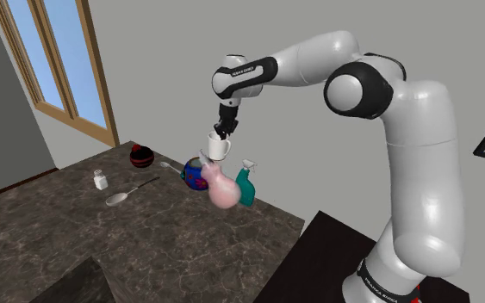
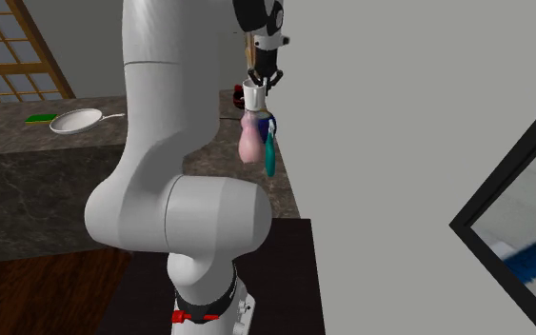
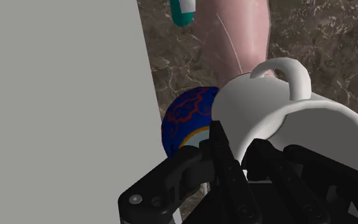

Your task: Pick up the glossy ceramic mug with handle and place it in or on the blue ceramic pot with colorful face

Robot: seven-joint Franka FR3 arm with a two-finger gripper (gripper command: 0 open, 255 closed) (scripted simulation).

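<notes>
A white glossy mug [image 1: 220, 146] with a handle hangs in the air, my gripper [image 1: 223, 131] shut on its rim. In the wrist view the mug [image 3: 285, 121] sits clasped between the black fingers [image 3: 225, 168], handle pointing away from the hand. Just below the mug stands the blue pot [image 1: 197, 174] with red and white markings, against the wall. In the wrist view the pot [image 3: 187, 121] peeks out beside the mug, next to the grey wall. In the second exterior view the mug [image 2: 254, 95] hangs under the gripper [image 2: 259, 80], above the pink vase.
A pink vase [image 1: 221, 190] and a teal bottle [image 1: 246, 187] lie beside the pot. A dark round pot [image 1: 140, 156], a salt shaker [image 1: 101, 179] and two spoons [image 1: 121, 197] rest on the dark marble counter [image 1: 146, 250]. A pan [image 2: 75, 121] shows far off.
</notes>
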